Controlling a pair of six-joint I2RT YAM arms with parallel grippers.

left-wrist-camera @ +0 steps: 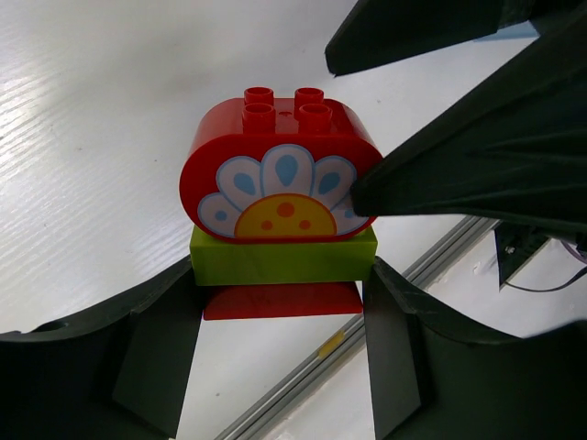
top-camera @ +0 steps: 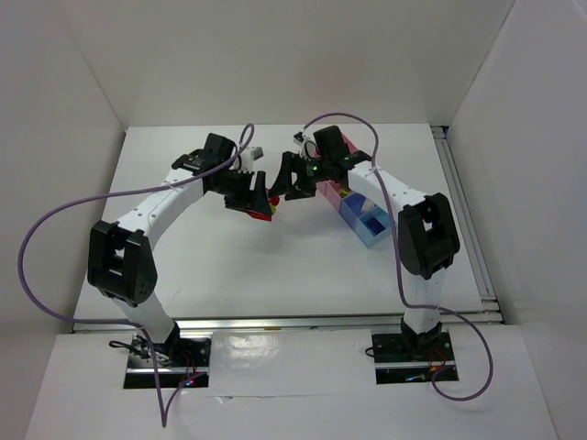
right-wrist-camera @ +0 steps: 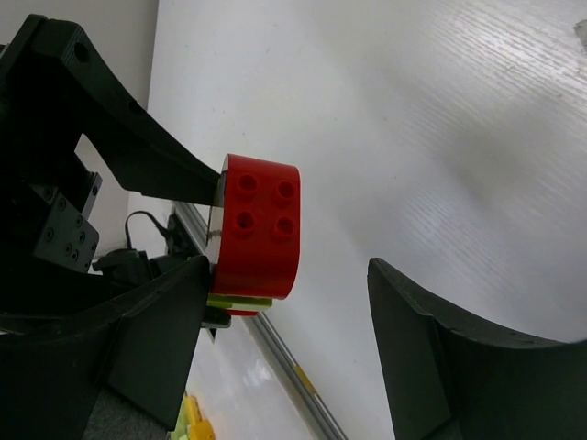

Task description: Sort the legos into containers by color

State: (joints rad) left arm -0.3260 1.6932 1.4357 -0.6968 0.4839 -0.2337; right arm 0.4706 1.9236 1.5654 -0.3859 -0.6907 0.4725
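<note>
My left gripper (left-wrist-camera: 282,291) is clamped across the base of the lego stack (left-wrist-camera: 280,211), one finger on each end of the lime brick (left-wrist-camera: 282,257) and of the red bottom piece (left-wrist-camera: 280,302) beneath it. The red flower brick (left-wrist-camera: 280,174) tops the stack, its four studs pointing straight out from my left fingers and toward my right wrist. The stack's long side runs from finger to finger, in line with my grip. My right gripper (right-wrist-camera: 289,275) stands apart around that flower brick. One of its fingers has its tip against the printed face and the other is well clear on the far side, so nothing is pinched there. In the top view the stack sits between my two grippers over the middle of the white table (top-camera: 275,266); it is held clear of the surface. Open tabletop lies toward my bases and out to the left. The containers (top-camera: 371,234) lie just right of my right gripper, their row slanting from the pink end at the back to the light blue end nearer me. A metal rail (top-camera: 463,220) borders the table's right edge, with white walls (top-camera: 275,55) behind and at both sides.
</note>
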